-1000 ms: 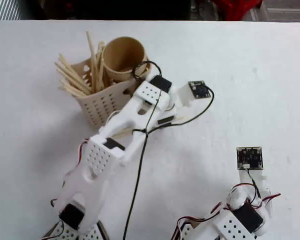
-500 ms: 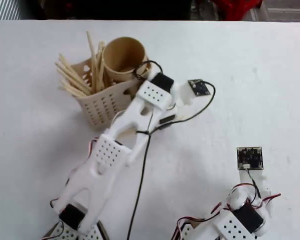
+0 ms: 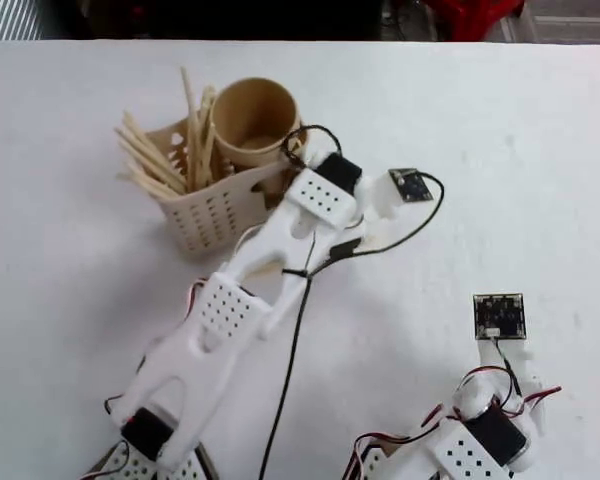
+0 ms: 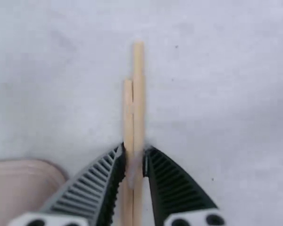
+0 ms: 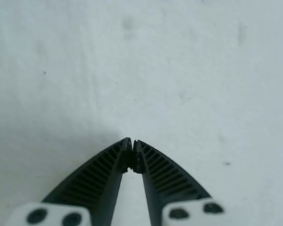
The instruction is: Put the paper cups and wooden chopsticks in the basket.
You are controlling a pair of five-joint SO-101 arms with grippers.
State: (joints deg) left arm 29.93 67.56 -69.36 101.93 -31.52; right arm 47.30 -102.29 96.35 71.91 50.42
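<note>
Closest to me, the right arm (image 3: 485,435) sits folded low at the near edge of the table (image 3: 500,150). On its wrist feed I see the right gripper (image 5: 132,156) pinched together, fingertips touching with nothing between them, above bare white tabletop.

Next out, the left arm (image 3: 230,310) stretches diagonally away from its base towards the basket (image 3: 215,212), its wrist ending just beside the basket's near right corner. On that arm's wrist feed the left gripper (image 4: 134,159) is clamped narrow on a pair of chopsticks (image 4: 137,94). The two sticks lie side by side, touching, and run straight out past the fingertips over the table; one reaches farther than the other. I cannot tell whether their far ends rest on the surface or hang just above it.

Farthest from me stands the basket, a pale perforated tub. A paper cup (image 3: 252,122) stands upright inside it on the side nearer the left arm's wrist. A bundle of chopsticks (image 3: 158,165) leans in the other side, fanning out over the rim.
</note>
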